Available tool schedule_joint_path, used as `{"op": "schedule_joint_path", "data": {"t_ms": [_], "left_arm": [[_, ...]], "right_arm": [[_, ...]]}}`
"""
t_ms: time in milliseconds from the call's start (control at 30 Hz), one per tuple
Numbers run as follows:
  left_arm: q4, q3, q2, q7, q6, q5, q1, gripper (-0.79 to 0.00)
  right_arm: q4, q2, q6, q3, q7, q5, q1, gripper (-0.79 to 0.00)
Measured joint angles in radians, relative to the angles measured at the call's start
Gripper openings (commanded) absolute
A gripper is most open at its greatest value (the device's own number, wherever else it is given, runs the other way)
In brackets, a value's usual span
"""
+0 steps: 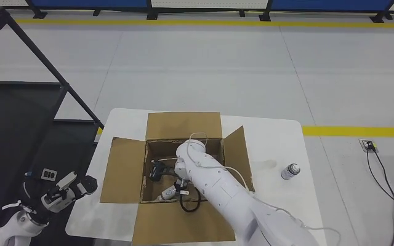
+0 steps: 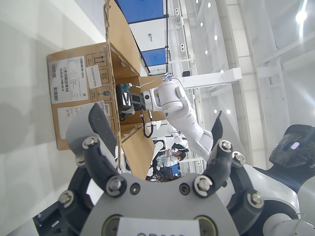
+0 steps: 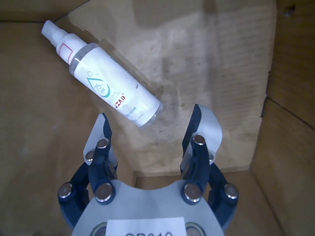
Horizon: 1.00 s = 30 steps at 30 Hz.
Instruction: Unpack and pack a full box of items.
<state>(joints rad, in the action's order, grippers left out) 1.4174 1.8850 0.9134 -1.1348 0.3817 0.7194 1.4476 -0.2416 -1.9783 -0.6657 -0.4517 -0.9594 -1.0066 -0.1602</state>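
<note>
White table under cardboard box, grey floor

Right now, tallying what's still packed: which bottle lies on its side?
The white spray bottle on the box floor; the grey bottle stands upright on the table, outside the box.

Grey floor, yellow line, blue panels
</note>
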Motion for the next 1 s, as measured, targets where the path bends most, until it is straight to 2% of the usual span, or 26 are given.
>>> {"op": "schedule_joint_path", "data": {"t_ms": [67,100,133,533,700,900,933,1000], "left_arm": [[0.001,-0.001,0.0,-0.001,-0.003,0.002,0.0,0.0],[0.003,-0.001,0.0,-0.001,-0.004,0.003,0.001,0.0],[0.004,-0.001,0.001,-0.001,-0.003,0.003,0.001,0.0],[0.03,-0.008,0.005,0.026,-0.004,-0.007,0.016,0.0],[0.056,-0.011,0.007,0.045,0.006,-0.023,0.03,0.0],[0.067,-0.004,0.01,0.067,0.017,-0.025,0.054,0.0],[0.068,-0.004,0.011,0.07,0.018,-0.025,0.058,0.0],[0.07,-0.003,0.012,0.077,0.021,-0.025,0.064,0.0]], "right_arm": [[-0.007,-0.005,-0.016,0.006,-0.003,-0.011,0.003,-0.154],[-0.009,-0.009,-0.026,0.011,-0.004,-0.018,0.003,-0.025],[-0.008,-0.013,-0.032,0.013,-0.006,-0.021,0.004,0.0],[0.003,-0.021,-0.01,0.01,-0.005,-0.015,0.006,0.0],[-0.028,-0.016,0.024,0.035,0.038,-0.084,-0.018,0.0],[-0.025,-0.007,-0.029,0.053,0.112,-0.143,-0.029,0.0],[-0.022,-0.005,-0.045,0.055,0.127,-0.149,-0.03,-0.006],[-0.014,-0.002,-0.08,0.061,0.161,-0.167,-0.033,-0.16]]}}
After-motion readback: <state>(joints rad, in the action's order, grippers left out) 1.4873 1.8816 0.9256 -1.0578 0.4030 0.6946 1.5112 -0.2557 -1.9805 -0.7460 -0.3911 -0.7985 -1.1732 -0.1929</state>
